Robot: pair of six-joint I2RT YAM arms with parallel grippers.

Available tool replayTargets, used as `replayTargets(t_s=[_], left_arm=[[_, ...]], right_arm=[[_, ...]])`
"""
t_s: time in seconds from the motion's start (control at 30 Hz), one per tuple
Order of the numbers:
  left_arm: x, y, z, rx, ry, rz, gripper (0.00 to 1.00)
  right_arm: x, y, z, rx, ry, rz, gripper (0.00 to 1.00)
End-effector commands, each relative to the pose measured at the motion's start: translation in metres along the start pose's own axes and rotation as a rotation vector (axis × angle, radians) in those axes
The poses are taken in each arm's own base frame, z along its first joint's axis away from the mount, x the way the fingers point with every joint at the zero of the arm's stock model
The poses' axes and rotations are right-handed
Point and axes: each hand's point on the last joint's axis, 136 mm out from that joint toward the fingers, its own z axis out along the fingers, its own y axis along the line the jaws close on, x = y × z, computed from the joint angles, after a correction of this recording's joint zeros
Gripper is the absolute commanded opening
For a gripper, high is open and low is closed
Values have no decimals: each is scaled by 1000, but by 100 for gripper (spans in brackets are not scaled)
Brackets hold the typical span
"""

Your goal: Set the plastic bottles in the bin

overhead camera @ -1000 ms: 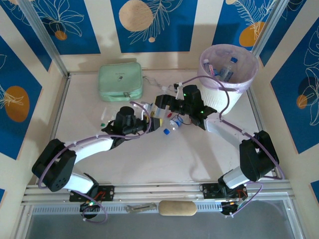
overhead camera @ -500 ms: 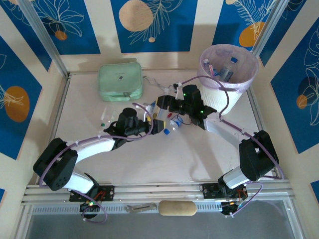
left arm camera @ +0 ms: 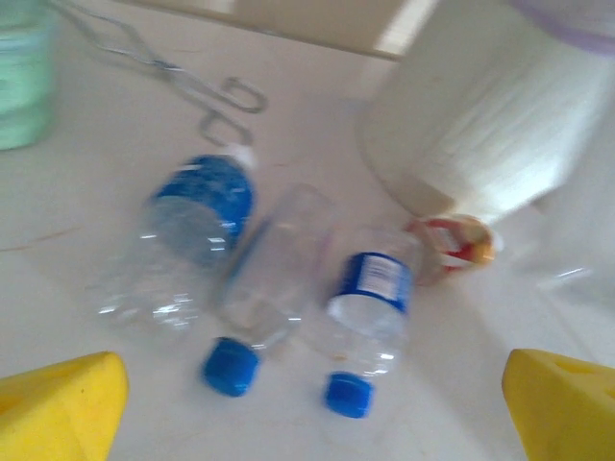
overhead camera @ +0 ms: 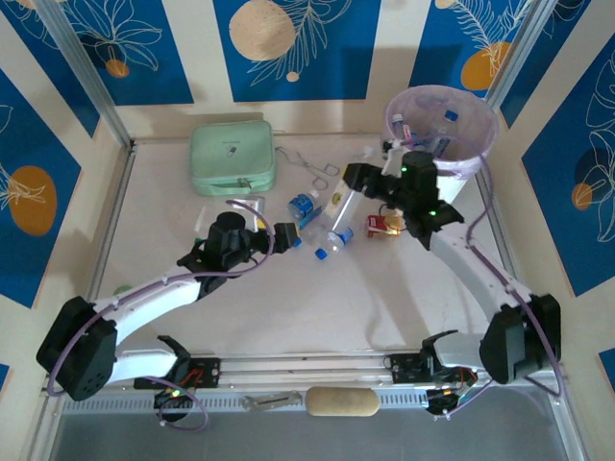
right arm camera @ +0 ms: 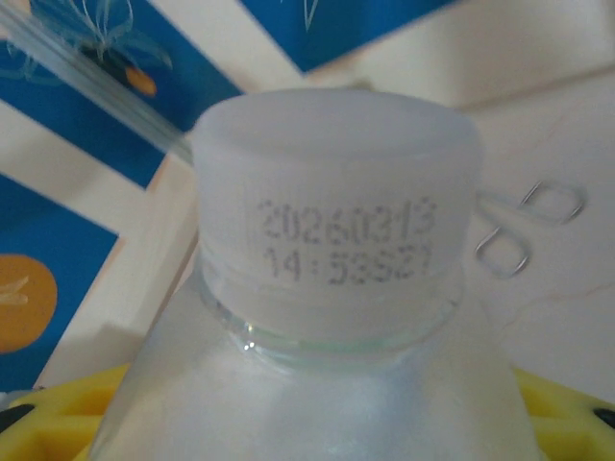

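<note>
Three bottles lie ahead of the left gripper, newly spread wide, empty; two blue caps face it. Right gripper, swung toward the bin, clamps a white-capped bottle, axis along its fingers, cap wristward.

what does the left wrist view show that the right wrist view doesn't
Left wrist, not right wrist: three clear bottles lying on the table, two with blue caps, a red-and-white carton near the bin, and a corner of the mint-green case. Right wrist, not left wrist: a white-capped bottle close up, a printed code on its cap, and the blue patterned wall. Both: the metal tongs on the table and yellow fingers at the bottom edge.
</note>
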Motion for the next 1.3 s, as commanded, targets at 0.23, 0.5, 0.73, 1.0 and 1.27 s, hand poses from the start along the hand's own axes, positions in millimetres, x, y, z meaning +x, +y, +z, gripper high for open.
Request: replayTargets(t_s=[0.23,0.5,0.73,1.0,1.27], left_arm=[[22,73,-8,-277,49,-140,99],[29,75,-6,-262,68,-166,99],[29,75,-6,-254,64,-175,99],[28,77,-10,-267,69,-160,99],[28,79,-13,-271,71,-156,99]], right_arm=[[-145,38,-80,49,-380,-298,55],[-240,12,-130,320,-704,-456,55],[-262,-49,-119,459,-692,-413,55],[-242,-99,-71,429,-528,-282,55],[-219,-127,-31,390,-383,-165,58]])
